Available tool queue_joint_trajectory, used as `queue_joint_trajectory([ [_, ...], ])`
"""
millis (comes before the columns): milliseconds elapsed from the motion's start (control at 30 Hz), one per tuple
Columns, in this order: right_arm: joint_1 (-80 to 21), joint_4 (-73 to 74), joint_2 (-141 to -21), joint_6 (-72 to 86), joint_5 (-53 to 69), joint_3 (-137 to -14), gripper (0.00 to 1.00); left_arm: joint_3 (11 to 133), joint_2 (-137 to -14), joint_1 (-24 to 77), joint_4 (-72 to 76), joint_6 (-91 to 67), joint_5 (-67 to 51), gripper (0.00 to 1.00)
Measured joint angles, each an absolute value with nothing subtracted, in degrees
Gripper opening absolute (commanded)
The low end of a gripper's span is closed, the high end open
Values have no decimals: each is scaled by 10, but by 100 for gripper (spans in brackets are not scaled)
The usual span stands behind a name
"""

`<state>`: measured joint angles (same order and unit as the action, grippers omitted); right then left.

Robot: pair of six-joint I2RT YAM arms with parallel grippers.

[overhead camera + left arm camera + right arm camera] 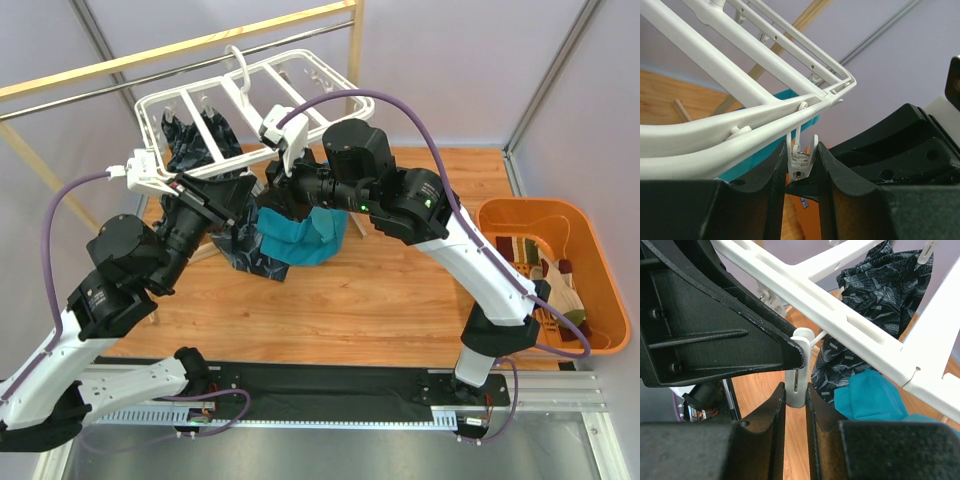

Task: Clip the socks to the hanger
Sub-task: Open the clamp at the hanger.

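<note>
The white hanger (250, 100) hangs from the rail at the back, its bars also in the left wrist view (715, 125) and right wrist view (850, 320). My left gripper (240, 195) is shut on a small white dangling clip (801, 157), both fingers pressing its handles. My right gripper (275, 188) is shut on a white clip (796, 382) under the frame, right beside the left gripper's black finger (715, 325). I cannot tell if it is the same clip. The beige and maroon socks (545, 272) lie in the orange basket at the right, untouched.
The orange basket (600, 240) sits at the table's right edge. A teal cloth (300, 238) and dark navy patterned cloths (205, 135) hang from the hanger between the arms. The wooden rack with a metal rail (180, 55) stands behind. Wooden tabletop (380, 300) lies below.
</note>
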<state>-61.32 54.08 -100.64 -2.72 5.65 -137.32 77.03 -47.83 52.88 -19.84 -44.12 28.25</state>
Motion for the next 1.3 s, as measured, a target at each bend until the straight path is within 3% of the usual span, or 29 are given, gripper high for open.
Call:
queue_joint_trajectory([
  [33,-613,541,-1006,-27,56,-1373,14,770,-479,529,-199,-442,283,0],
  [300,-618,542,-1005,-29,57,-1366,51,774,-490,528,-201,-449,288,0],
  [533,-622,540,-1001,-26,61,-1348,77,774,-490,528,-209,-462,295,0],
  [800,-622,536,-939,-19,24,-1250,94,773,-472,528,-222,-477,314,0],
  [1133,-569,552,-710,78,-73,-1044,85,773,-459,528,-234,-483,331,0],
  [1200,-543,568,-682,107,-105,-1023,73,772,-457,528,-236,-483,334,0],
  [1300,-465,591,-638,155,-161,-977,64,767,-450,528,-236,-483,338,0],
])
